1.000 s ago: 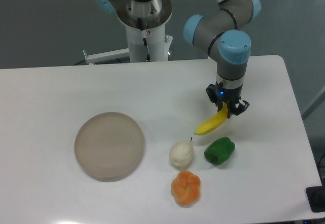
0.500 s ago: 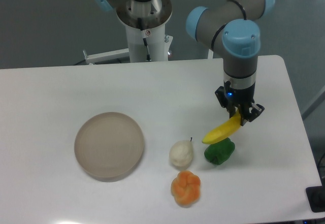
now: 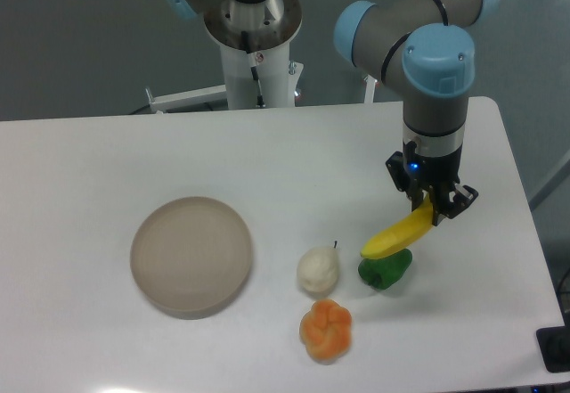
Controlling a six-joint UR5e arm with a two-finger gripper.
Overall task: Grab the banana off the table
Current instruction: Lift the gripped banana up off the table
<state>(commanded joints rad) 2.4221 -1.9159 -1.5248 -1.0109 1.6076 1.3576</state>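
Banana [image 3: 397,236], slim, curved, bright yellow, one end clamped in the pincer [image 3: 430,208], clear of the table [image 3: 107,161].

A robotics lab: a pedestal-mounted arm [image 3: 419,19] over a plain white table [image 3: 107,157] bearing toy fruit.

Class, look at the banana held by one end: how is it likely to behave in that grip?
The banana probably stays stiff: it juts out sideways from the end effector without drooping. Its smooth, glossy skin may be slippery. Held only at one end, it could swivel downward toward the green pepper.
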